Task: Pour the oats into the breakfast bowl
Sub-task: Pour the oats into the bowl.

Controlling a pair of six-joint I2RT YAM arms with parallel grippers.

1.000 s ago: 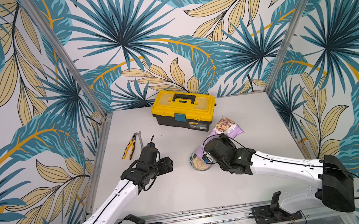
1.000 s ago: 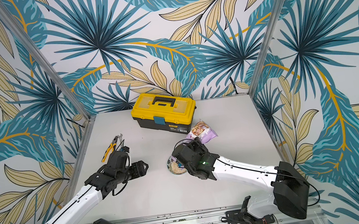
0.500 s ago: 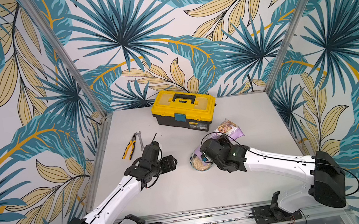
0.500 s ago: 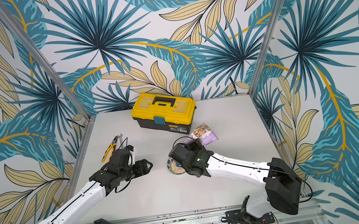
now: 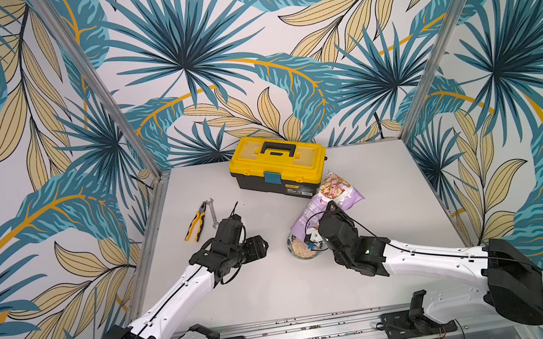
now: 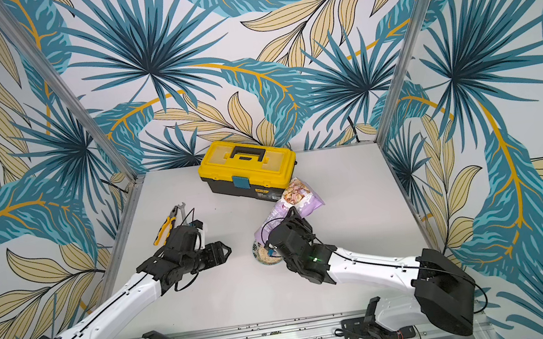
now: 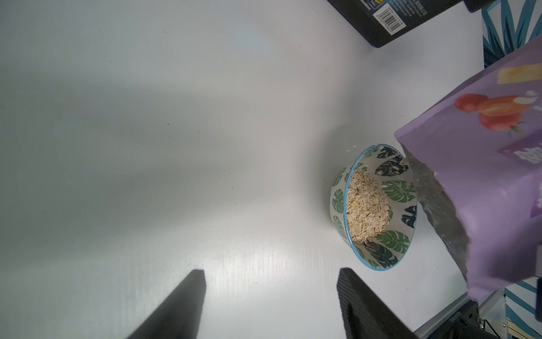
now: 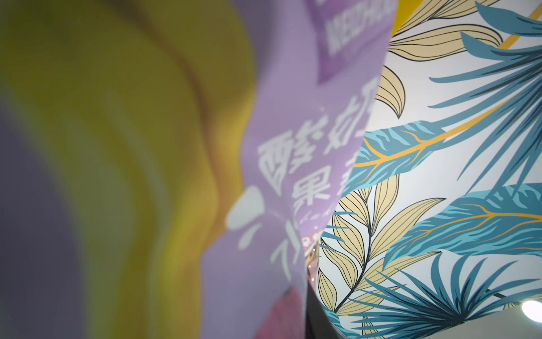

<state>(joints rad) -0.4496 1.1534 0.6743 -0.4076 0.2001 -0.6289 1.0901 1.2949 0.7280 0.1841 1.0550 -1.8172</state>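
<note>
Flaky beige oats (image 7: 366, 205) heap in the round leaf-print bowl (image 7: 338, 202) under the tilted purple plastic pouch (image 7: 484, 182). The right gripper (image 5: 326, 214) clamps the pouch, its fingers hidden; the left gripper (image 7: 269, 281) stands spread and empty.

You have walls (image 5: 188, 62) papered in teal and beige palm leaves on white, rising beyond the left gripper (image 5: 261, 246) and to either side; two aluminium posts (image 5: 99, 90) mark the far corners; pale grey tabletop (image 5: 281, 296) lies beneath it; one round lamp (image 8: 532, 311) glows.
</note>
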